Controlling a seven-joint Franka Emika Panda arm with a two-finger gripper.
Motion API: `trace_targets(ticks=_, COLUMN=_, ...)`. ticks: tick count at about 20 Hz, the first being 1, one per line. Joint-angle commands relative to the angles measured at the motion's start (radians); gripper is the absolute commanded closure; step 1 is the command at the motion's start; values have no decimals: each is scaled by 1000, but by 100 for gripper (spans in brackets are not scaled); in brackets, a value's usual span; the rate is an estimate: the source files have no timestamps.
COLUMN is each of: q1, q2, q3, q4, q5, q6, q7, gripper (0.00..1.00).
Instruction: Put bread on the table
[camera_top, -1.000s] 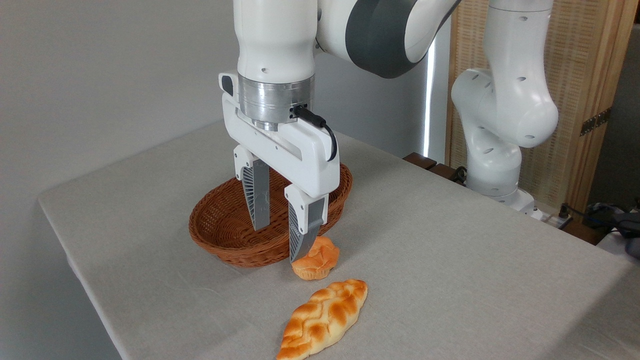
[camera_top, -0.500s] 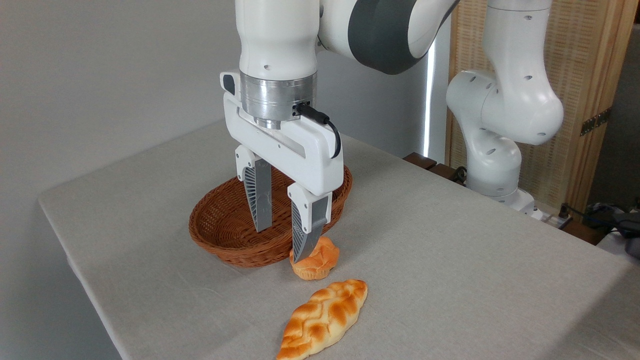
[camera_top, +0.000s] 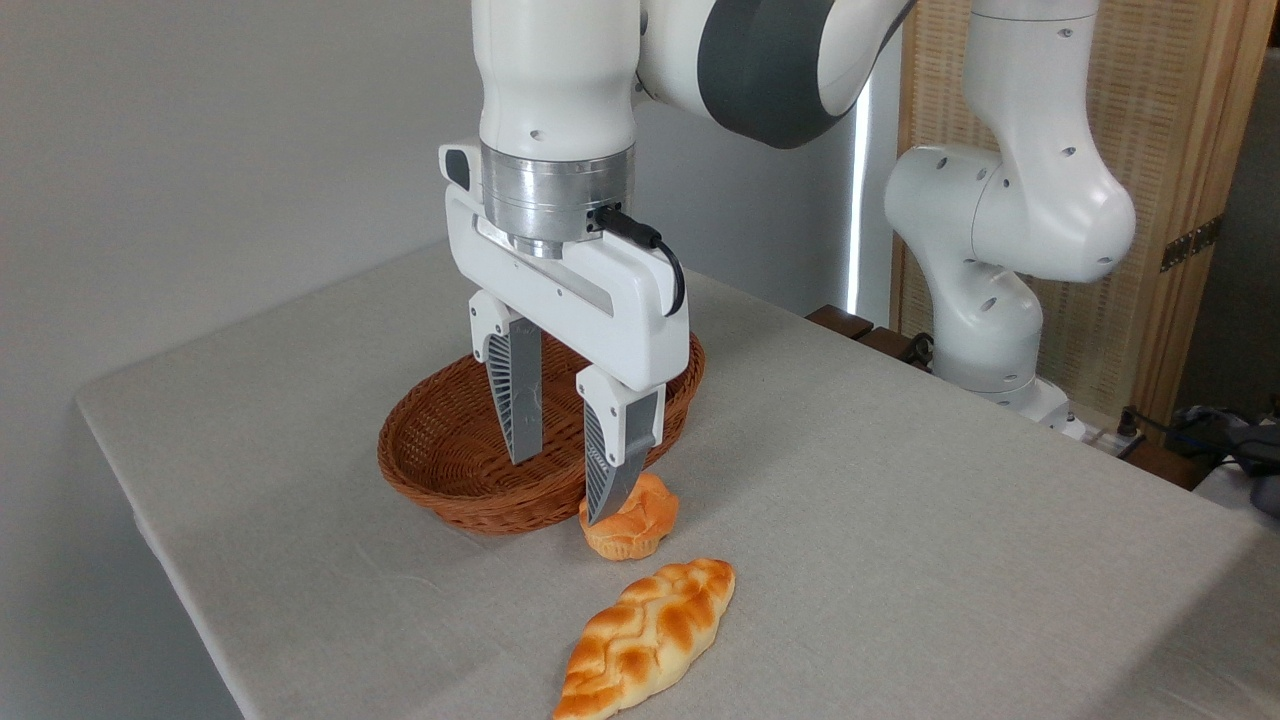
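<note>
Your gripper (camera_top: 565, 490) hangs with its fingers spread apart and nothing between them, pointing down over the near rim of the wicker basket (camera_top: 450, 470). The bread (camera_top: 648, 637) lies flat on the table (camera_top: 900, 520), at about 5 o'clock from the gripper and well clear of it. A small round bun (camera_top: 635, 520) sits just beside the basket at its 4 o'clock; the nearer fingertip overlaps it in your view, though contact cannot be told.
</note>
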Motion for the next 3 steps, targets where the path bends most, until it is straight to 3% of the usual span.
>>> trace_targets(ticks=1, q1=16, q2=2, q3=-14, q4=9, q5=-13, q6=-18, q7=-3, gripper=0)
trace_targets(ticks=3, q1=16, q2=2, q3=-14, q4=9, q5=-15, q6=-20, q7=-3, gripper=0)
